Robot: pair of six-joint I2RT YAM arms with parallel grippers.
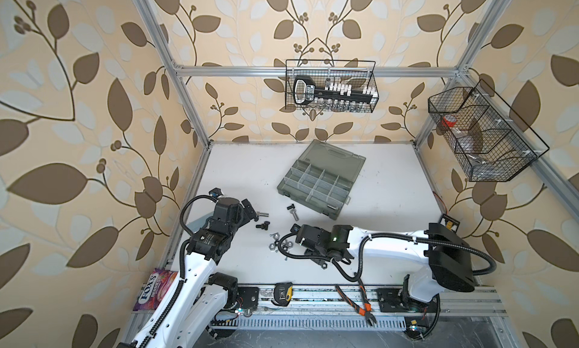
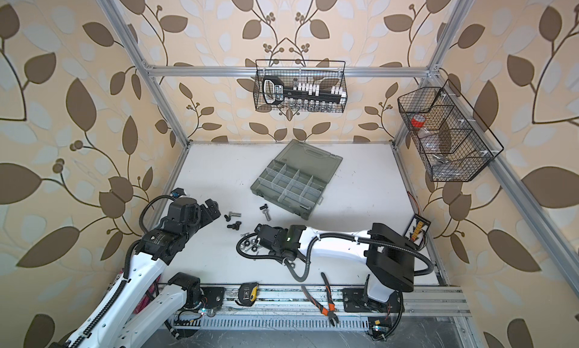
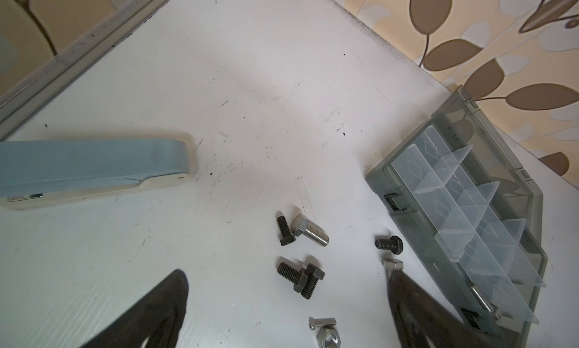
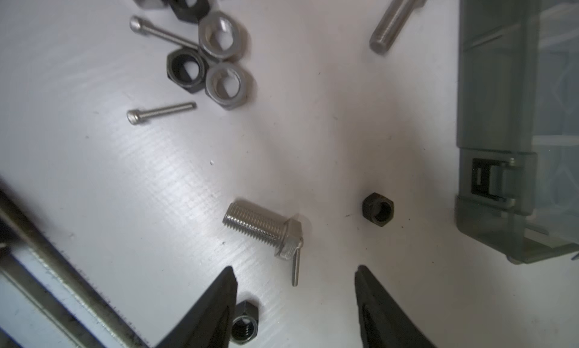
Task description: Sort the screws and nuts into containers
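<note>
Room: beige wallpaper with brown leaves on three sides, with an aluminium frame [image 1: 313, 70] in front of it. Two wire baskets hang on the frame: the back basket [image 1: 330, 86] on the rear rail and the side basket [image 1: 482, 133] on the right rail.

Surface: white table [image 1: 391, 186]. It is scuffed, and the left wrist view shows dark specks and fine scratches. A tape measure [image 1: 283, 294] and pliers [image 1: 357, 299] lie on the front rail, and a purple sweet pouch [image 1: 150, 288] sits at the front left corner. A long blue-and-cream object [image 3: 94, 167] lies near the left edge.

The organiser box [image 1: 305, 202] sits open mid-table at an angle, its lid [image 1: 332, 160] flat toward the back wall. The compartments are mostly bare; one silver screw [image 3: 482, 299] lies in a near-corner compartment.

Loose parts lie in front of the box:
- Two bolts [image 1: 293, 212] lie near its front edge.
- The black bolts [image 1: 262, 226] lie further left.
- The nuts [image 1: 280, 244] are clustered by the right gripper.

Left gripper [image 3: 286, 274]: fingers wide apart, holding nothing, near the black bolts.

Right gripper [image 4: 295, 268]: fingers apart with nothing between them.
- A silver bolt [image 4: 260, 227] lies just ahead of the tips, with a thin screw [image 4: 295, 271] touching its head.
- One black nut [image 4: 377, 210] lies alone between that bolt and the box.
- A second nut [image 4: 244, 324] sits just beside one fingertip.
</note>
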